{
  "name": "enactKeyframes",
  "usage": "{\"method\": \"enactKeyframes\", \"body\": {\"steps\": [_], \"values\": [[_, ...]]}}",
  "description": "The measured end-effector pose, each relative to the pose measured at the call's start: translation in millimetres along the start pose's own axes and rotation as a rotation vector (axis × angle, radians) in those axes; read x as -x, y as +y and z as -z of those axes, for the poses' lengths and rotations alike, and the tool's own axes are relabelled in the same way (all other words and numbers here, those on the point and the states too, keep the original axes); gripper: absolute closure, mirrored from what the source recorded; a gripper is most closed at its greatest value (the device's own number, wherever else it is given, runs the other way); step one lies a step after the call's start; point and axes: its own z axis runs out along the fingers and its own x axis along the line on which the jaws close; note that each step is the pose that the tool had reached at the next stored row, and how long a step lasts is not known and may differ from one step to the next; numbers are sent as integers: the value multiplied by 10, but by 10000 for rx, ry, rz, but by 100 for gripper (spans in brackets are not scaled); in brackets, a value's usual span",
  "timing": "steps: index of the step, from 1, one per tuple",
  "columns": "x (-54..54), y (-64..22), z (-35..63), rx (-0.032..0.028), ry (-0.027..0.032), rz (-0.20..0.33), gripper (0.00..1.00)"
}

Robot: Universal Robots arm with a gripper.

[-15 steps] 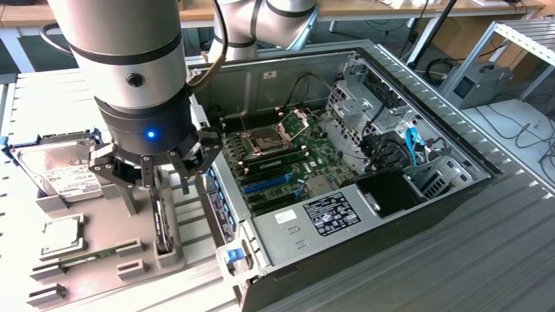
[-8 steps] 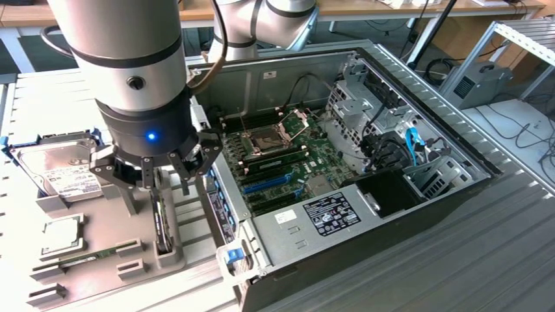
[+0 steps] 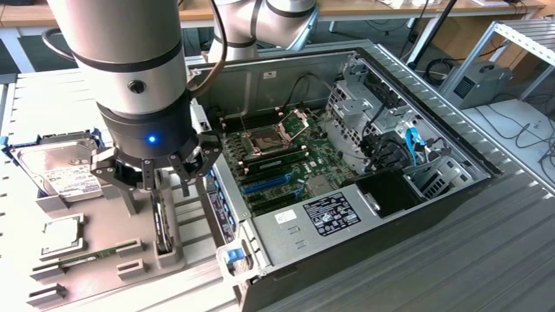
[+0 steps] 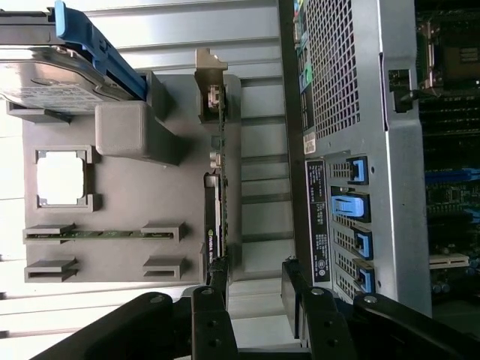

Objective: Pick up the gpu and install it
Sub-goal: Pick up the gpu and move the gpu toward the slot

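Note:
The gpu (image 3: 162, 224) stands on its edge in a slot of the grey holder (image 3: 108, 211), seen as a thin dark card. In the wrist view the gpu (image 4: 215, 202) runs lengthwise, its silver end bracket (image 4: 211, 82) at the far end. My gripper (image 3: 165, 185) hangs just above the card and is apart from it. In the wrist view the gripper (image 4: 255, 307) is open, its black fingers (image 4: 214, 319) spread with nothing between them. One finger lines up with the card's near end. The open computer case (image 3: 364, 195) lies beside the holder, with the motherboard (image 3: 299, 166) and blue slots (image 3: 264, 183) exposed.
On the holder (image 4: 127, 135) sit a hard drive (image 3: 61, 170) with blue rails (image 4: 94, 41), a square processor (image 4: 60, 176) and a memory stick (image 4: 97, 234). The case's rear wall (image 4: 349, 150) with blue tabs runs close alongside the gpu. Cables and drive cages fill the case's far side.

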Motion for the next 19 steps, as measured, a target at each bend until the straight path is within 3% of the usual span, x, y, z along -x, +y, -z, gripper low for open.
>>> {"method": "enactKeyframes", "body": {"steps": [19], "values": [[-1, -2, -48, 0, 0, 0, 58]]}}
